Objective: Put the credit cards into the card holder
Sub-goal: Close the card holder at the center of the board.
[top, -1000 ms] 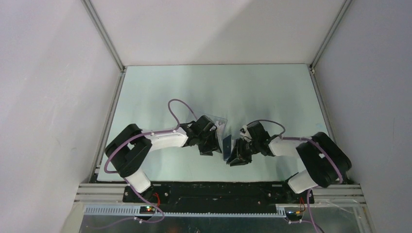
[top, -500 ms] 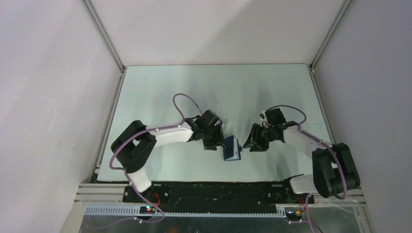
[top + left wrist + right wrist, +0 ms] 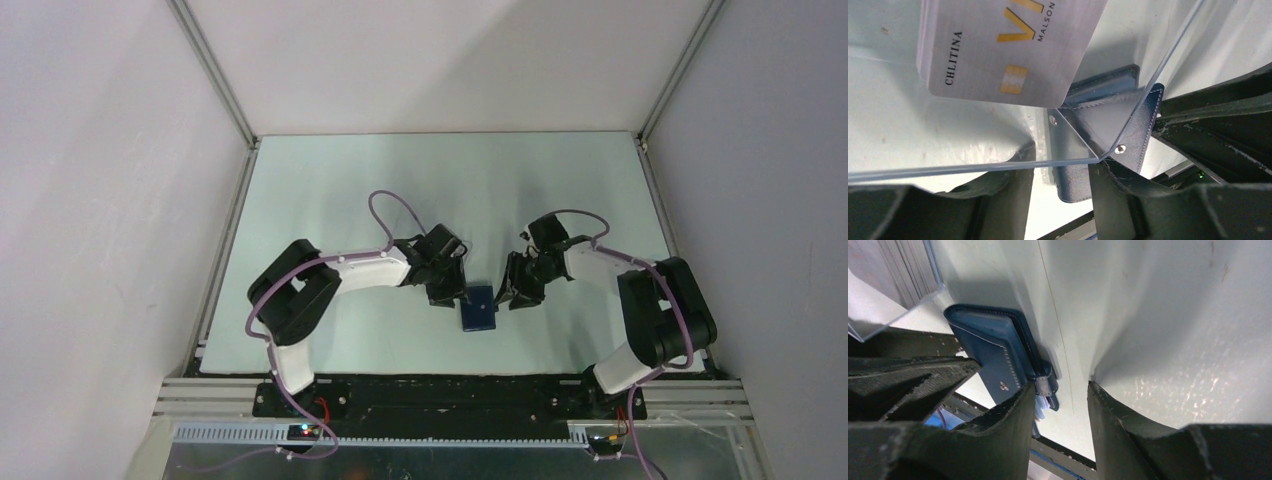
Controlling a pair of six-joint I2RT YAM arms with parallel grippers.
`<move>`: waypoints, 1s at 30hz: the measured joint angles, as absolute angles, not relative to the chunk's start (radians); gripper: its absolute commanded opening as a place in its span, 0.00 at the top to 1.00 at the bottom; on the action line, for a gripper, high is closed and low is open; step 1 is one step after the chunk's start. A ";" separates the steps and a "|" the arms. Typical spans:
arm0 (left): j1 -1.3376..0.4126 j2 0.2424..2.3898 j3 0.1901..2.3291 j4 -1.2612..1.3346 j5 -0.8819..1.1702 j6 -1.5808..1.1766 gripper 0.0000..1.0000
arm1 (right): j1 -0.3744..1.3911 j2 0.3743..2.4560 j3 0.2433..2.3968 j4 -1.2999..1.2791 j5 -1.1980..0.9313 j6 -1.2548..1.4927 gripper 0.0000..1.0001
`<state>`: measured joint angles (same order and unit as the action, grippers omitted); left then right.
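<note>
The dark navy card holder (image 3: pixel 479 308) lies flat and folded on the table between my two grippers. My left gripper (image 3: pixel 447 285) stands just left of it, open, with nothing between the fingers (image 3: pixel 1062 165); the card holder (image 3: pixel 1075 180) shows in the gap beyond. A silver credit card (image 3: pixel 998 50) with gold lettering rests in a clear plastic case (image 3: pixel 948 170) that reaches over my left fingertips. My right gripper (image 3: pixel 515 288) is open too (image 3: pixel 1060 387). Its left finger (image 3: pixel 1013 430) is up against the card holder (image 3: pixel 993 345), and bare table shows in its gap.
A stack of cards (image 3: pixel 903 270) in the clear case shows at the top left of the right wrist view. Grey walls enclose the table on three sides, with metal rails (image 3: pixel 222 250) along its edges. The arm bases sit at the near edge.
A second ago the card holder lay partly open at my right gripper. That gripper opened and drew back right. The holder now lies flat and folded. My left gripper moved right, closer to it.
</note>
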<state>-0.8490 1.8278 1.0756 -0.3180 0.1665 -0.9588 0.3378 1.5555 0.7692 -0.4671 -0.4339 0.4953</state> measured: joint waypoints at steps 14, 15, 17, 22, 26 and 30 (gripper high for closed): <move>-0.858 1.845 1.094 -0.336 0.151 -0.949 0.59 | 0.264 1.658 0.788 -0.299 -0.636 0.493 0.59; -0.858 1.845 1.094 -0.337 0.151 -0.947 0.60 | 0.264 1.671 0.788 -0.283 -0.655 0.493 0.60; -0.859 1.847 1.095 -0.336 0.152 -0.942 0.62 | 0.264 1.693 0.788 -0.261 -0.683 0.494 0.62; -0.862 1.855 1.104 -0.339 0.152 -0.941 0.65 | 0.264 1.711 0.788 -0.244 -0.729 0.494 0.73; -0.863 1.861 1.111 -0.344 0.152 -0.941 0.68 | 0.264 1.711 0.788 -0.239 -0.748 0.487 0.78; -0.864 1.868 1.122 -0.355 0.152 -0.941 0.67 | 0.265 1.711 0.789 -0.256 -0.750 0.468 0.77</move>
